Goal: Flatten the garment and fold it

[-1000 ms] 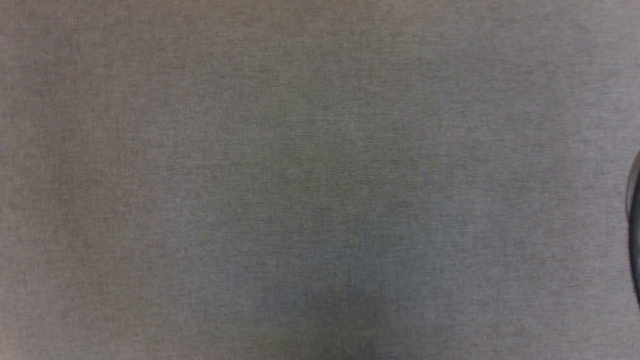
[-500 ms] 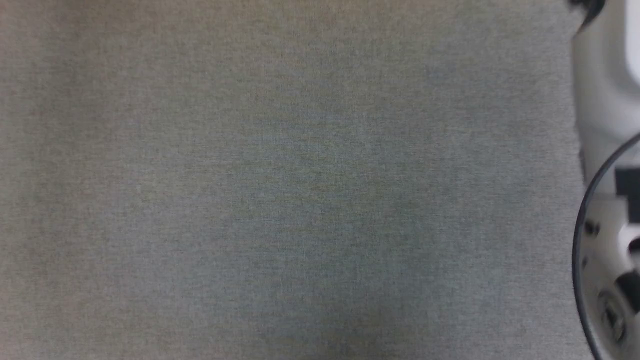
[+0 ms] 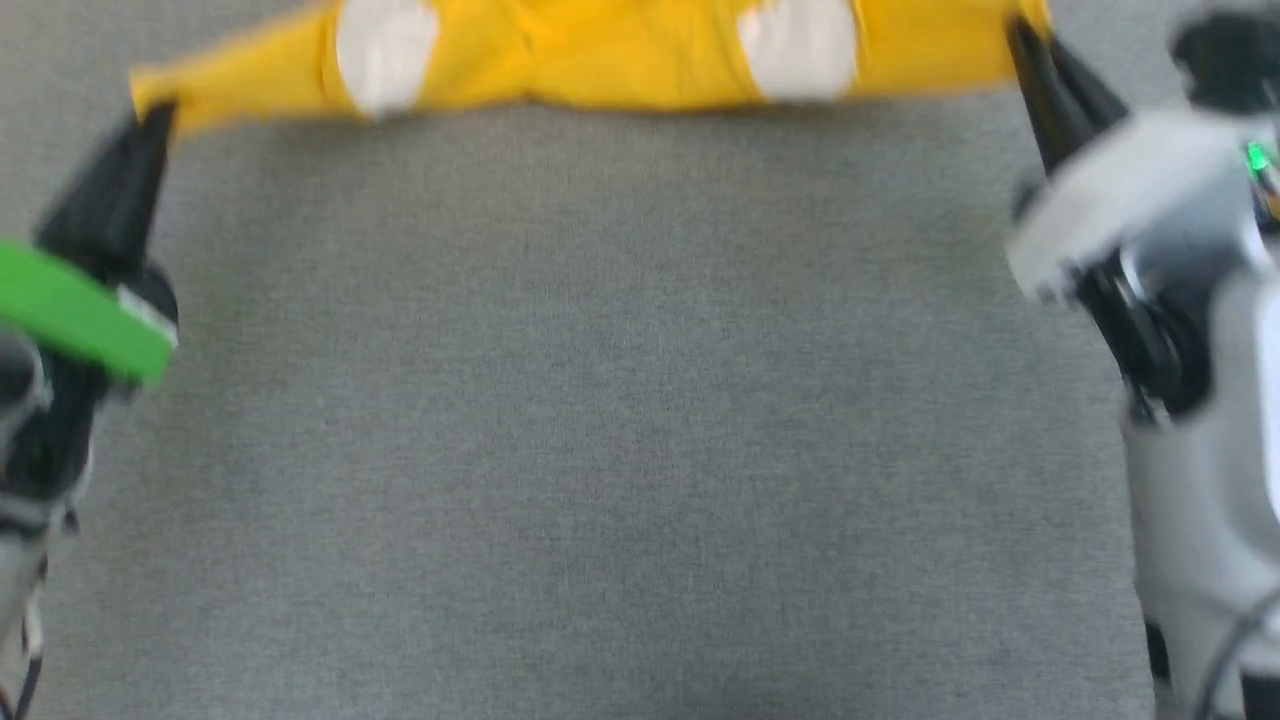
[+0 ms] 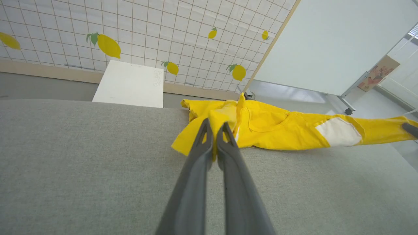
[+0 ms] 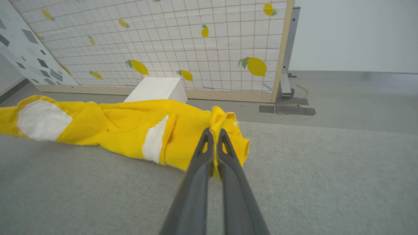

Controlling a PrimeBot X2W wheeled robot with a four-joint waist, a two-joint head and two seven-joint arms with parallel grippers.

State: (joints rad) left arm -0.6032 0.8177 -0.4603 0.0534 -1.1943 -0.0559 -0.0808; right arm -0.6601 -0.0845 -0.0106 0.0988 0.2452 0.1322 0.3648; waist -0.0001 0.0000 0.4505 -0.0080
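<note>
The garment is a yellow T-shirt with white patches, stretched in a band across the top of the head view over the grey table cloth. My left gripper is shut on its left end, the fingers pointing up from the lower left. My right gripper is shut on its right end. In the left wrist view the garment bunches around my left gripper, which pinches a fold. In the right wrist view my right gripper pinches a fold of the garment. The print is mostly hidden.
A white box stands on the floor beyond the table's far edge, before a tiled wall with lemon prints. A white panel on a wheeled stand is off to one side. Grey cloth lies bare between both arms.
The head view has shifted: it showed bare grey cloth, then part of the right arm. Now both grippers and the stretched garment are in it.
</note>
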